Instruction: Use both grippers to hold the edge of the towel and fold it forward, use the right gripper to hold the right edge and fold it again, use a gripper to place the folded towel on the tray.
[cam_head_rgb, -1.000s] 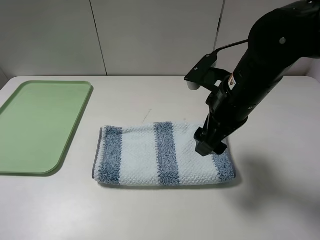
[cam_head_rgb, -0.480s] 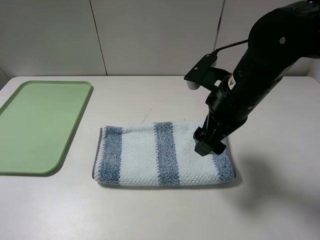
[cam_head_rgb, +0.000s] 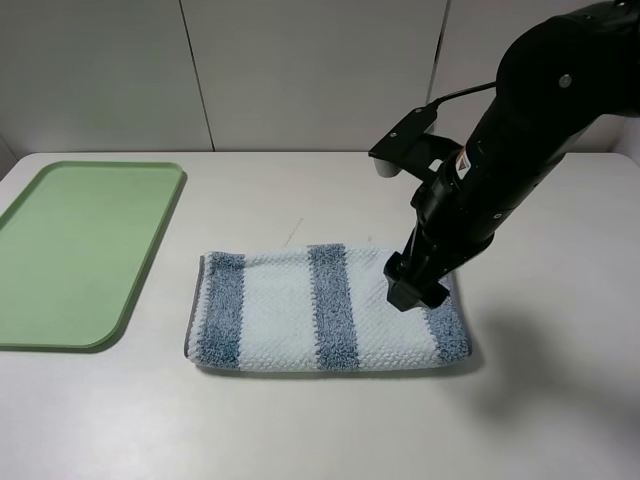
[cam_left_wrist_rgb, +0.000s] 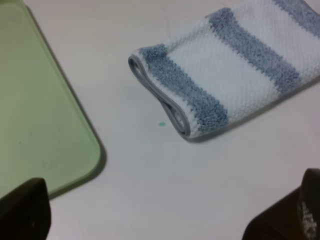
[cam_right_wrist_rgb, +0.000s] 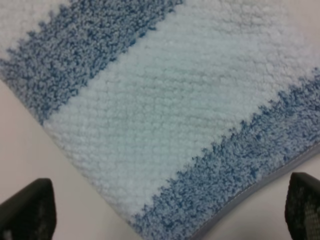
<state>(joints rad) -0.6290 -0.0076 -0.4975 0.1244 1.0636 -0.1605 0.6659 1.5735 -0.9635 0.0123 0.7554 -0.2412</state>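
Lying folded once on the table (cam_head_rgb: 300, 430), the towel (cam_head_rgb: 325, 310) sits flat with its stripes running front to back, right of the tray (cam_head_rgb: 60, 250) and apart from it. The right gripper (cam_head_rgb: 415, 290) hangs low over the right-hand stripe, jaws spread wide and holding nothing. The left gripper (cam_left_wrist_rgb: 160, 220), high up and short of the tray and the towel, is likewise spread and empty. For the second fold, the right one should probably shift out to the right edge (cam_head_rgb: 462, 335), pinch both layers at the hem, and carry them leftwards without dragging the layer beneath. The tabletop is plain and pale; grey wall panels (cam_head_rgb: 300, 70) stand behind.
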